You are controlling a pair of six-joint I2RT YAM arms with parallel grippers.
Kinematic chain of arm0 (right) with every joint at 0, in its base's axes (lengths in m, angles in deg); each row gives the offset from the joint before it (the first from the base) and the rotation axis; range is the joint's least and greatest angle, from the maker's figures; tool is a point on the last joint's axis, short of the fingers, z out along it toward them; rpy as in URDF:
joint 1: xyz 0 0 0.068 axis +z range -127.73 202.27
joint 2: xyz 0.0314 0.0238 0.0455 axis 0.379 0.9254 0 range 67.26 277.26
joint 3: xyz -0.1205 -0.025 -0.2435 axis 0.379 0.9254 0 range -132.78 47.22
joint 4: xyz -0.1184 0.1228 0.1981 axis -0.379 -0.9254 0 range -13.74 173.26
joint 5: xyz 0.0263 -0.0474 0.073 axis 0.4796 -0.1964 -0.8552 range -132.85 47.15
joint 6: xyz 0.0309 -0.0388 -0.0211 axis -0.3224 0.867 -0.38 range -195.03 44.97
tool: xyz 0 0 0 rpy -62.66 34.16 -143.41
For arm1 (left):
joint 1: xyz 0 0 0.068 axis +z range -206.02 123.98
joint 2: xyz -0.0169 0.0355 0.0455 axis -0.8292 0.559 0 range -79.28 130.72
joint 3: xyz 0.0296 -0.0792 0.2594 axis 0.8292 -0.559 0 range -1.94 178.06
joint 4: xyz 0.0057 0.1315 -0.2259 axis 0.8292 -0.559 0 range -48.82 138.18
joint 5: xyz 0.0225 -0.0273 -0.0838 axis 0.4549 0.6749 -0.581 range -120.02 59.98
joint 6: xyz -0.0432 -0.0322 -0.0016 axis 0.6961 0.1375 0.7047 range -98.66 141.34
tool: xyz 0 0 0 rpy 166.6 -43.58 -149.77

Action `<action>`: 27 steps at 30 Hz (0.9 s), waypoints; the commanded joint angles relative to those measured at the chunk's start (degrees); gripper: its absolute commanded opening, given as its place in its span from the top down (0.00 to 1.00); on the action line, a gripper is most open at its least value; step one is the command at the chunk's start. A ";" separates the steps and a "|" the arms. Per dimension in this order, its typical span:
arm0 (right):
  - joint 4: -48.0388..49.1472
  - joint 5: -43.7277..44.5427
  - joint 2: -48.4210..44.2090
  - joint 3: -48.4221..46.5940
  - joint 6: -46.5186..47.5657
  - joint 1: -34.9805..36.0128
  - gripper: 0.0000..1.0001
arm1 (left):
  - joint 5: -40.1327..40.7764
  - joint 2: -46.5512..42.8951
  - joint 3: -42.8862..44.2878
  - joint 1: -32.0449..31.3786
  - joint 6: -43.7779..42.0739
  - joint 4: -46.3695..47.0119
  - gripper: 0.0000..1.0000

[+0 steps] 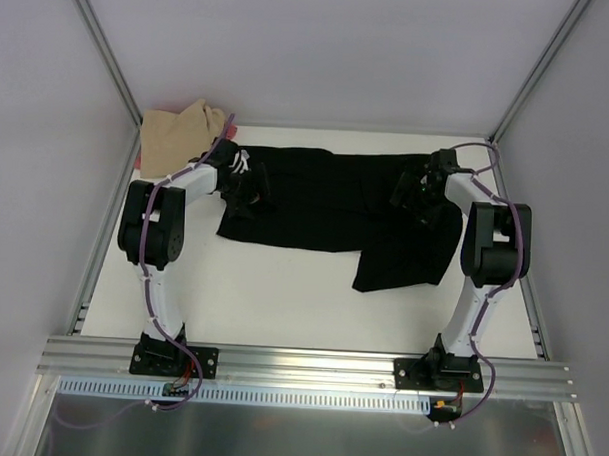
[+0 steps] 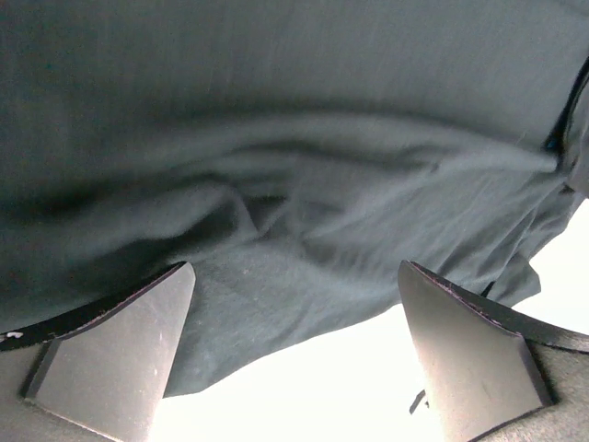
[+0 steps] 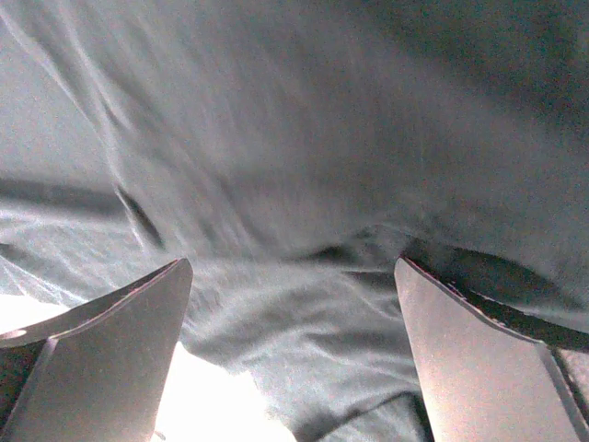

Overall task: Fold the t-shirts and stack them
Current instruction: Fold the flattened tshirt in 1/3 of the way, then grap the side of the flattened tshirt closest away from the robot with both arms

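Wedge-shaped fingers (image 2: 120, 350) of the left tool (image 2: 294, 269) frame rumpled black cloth; those of the right tool (image 3: 293, 264) do likewise. Step in hand, by judgement: taking hold of the black shirt (image 1: 325, 204) near both ends for a fold. To do it well, each tool should pinch a clean edge rather than a bunched ridge, at matching heights, so that the cloth lifts level and the fold line runs straight; the loose flap reaching toward the near right wants smoothing first. Both tools stand spread wide and grip nothing; whether their fingertips touch the cloth cannot be told. Outward, the black shirt lies spread across the far half of the tabletop (image 1: 282, 297). A tan shirt (image 1: 183, 132) lies folded in the far left corner, with a pink-red shirt (image 1: 139, 162) showing at its edge.
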 commanded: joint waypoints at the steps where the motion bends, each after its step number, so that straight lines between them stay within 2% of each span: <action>1: -1.85 1.43 -3.79 7.01 0.46 -0.31 0.00 | 2.24 -3.88 -8.74 0.44 -1.22 -0.69 0.01; 5: 0.17 1.17 -7.22 12.46 0.02 -0.40 0.00 | 2.15 -9.50 -17.70 0.26 -0.51 2.14 0.01; 8: 0.79 0.99 -9.41 15.28 0.02 -0.31 0.01 | 2.33 -12.40 -21.31 -0.35 -0.51 2.58 0.01; 16: -2.45 2.31 -18.89 18.01 2.12 -0.40 0.01 | 2.25 -21.63 -25.28 -1.67 -2.53 1.26 0.01; 19: -6.92 4.24 -26.63 17.40 3.62 -0.05 0.01 | 2.59 -31.55 -27.82 -4.12 -4.11 3.19 0.01; 22: -12.72 5.91 -33.83 16.51 5.99 0.30 0.01 | 4.35 -45.15 -30.63 -6.68 -4.38 3.63 0.01; 27: -19.06 9.16 -45.07 20.98 7.93 0.83 0.01 | 1.99 -57.75 -35.03 -7.73 -2.54 2.23 0.01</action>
